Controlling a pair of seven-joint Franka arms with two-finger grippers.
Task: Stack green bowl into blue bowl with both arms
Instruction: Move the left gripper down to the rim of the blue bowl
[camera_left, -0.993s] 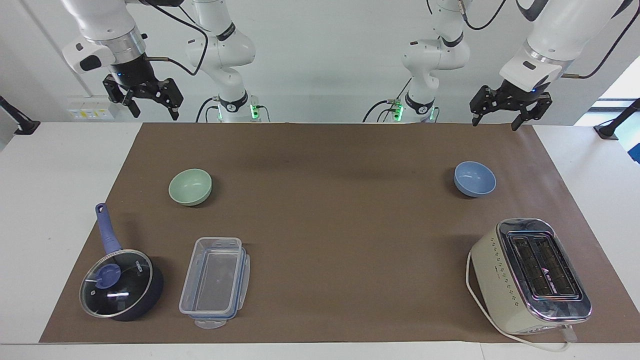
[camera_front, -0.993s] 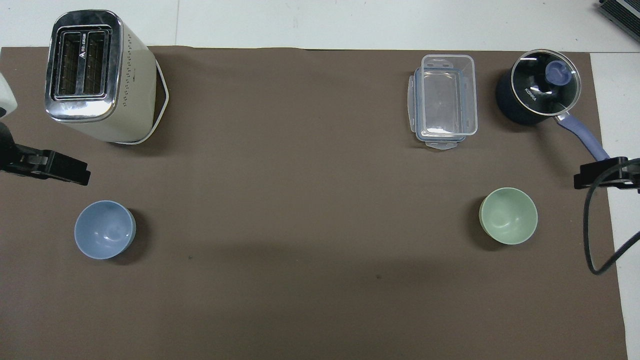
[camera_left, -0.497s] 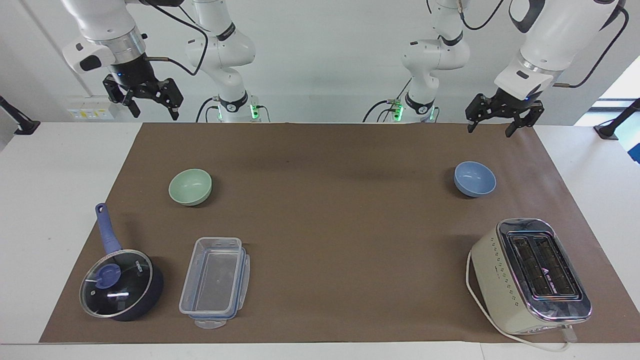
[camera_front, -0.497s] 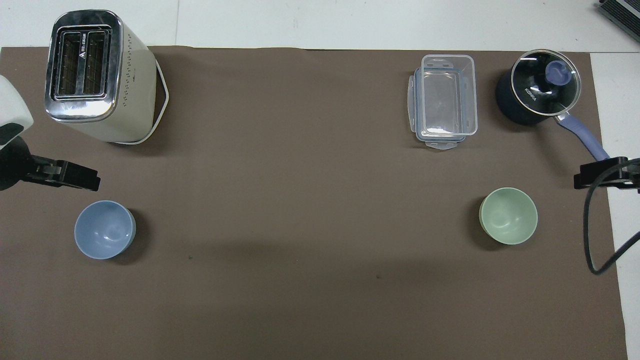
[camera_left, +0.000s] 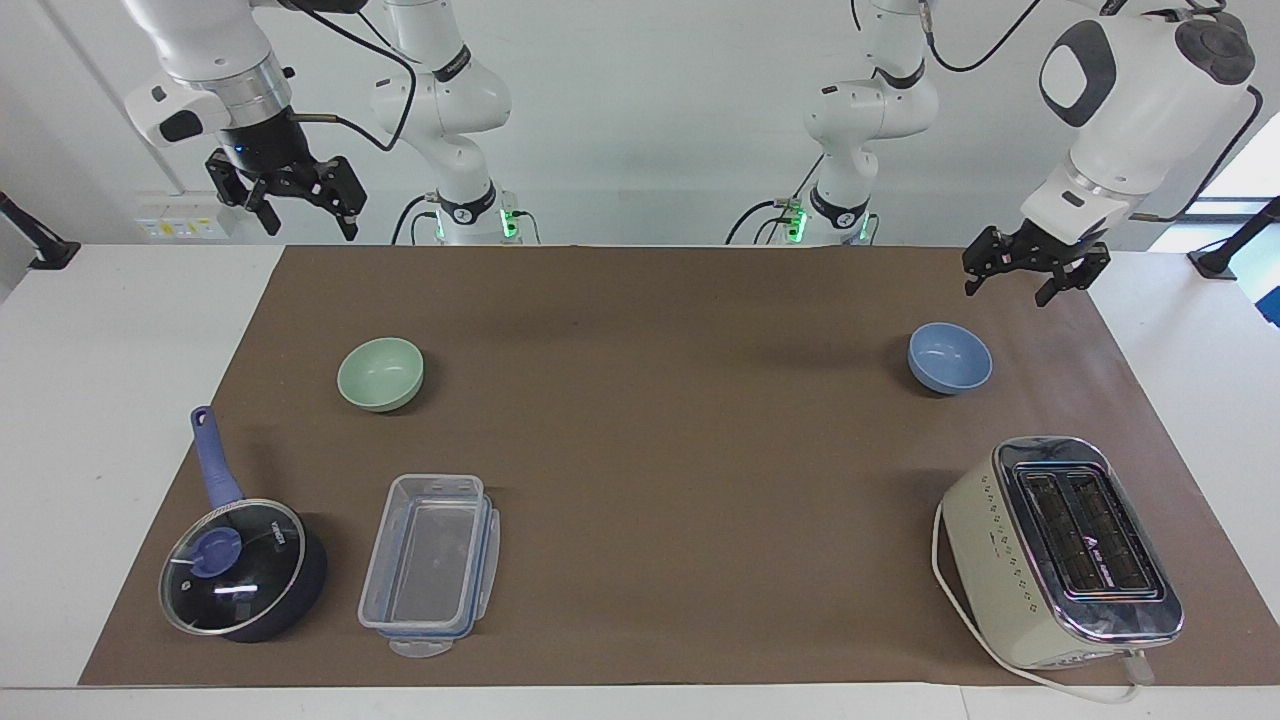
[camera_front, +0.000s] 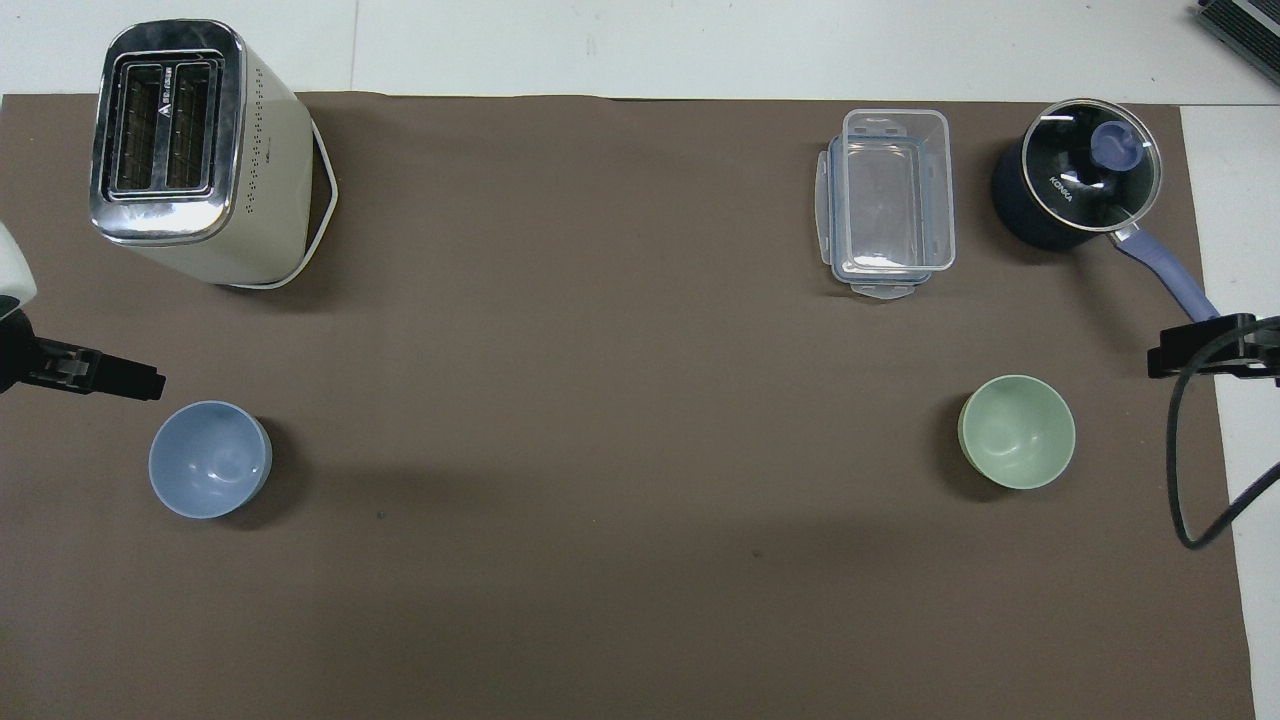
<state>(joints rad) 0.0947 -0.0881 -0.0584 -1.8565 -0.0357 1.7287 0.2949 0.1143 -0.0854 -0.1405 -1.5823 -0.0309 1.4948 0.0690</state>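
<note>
The green bowl (camera_left: 380, 373) (camera_front: 1017, 431) stands upright on the brown mat toward the right arm's end of the table. The blue bowl (camera_left: 949, 357) (camera_front: 209, 459) stands upright toward the left arm's end, about as near to the robots as the green one. My left gripper (camera_left: 1005, 293) hangs open and empty in the air over the mat, close to the blue bowl without touching it. My right gripper (camera_left: 308, 225) waits open and empty, raised high over the table, well clear of the green bowl.
A cream toaster (camera_left: 1060, 550) with its cord stands farther from the robots than the blue bowl. A clear plastic container (camera_left: 430, 565) and a dark blue saucepan with a glass lid (camera_left: 240, 570) lie farther out than the green bowl. The brown mat (camera_left: 660, 440) covers the table.
My left arm has swung and its gripper has come down closer to the mat near the blue bowl. The right arm and both bowls have not moved.
</note>
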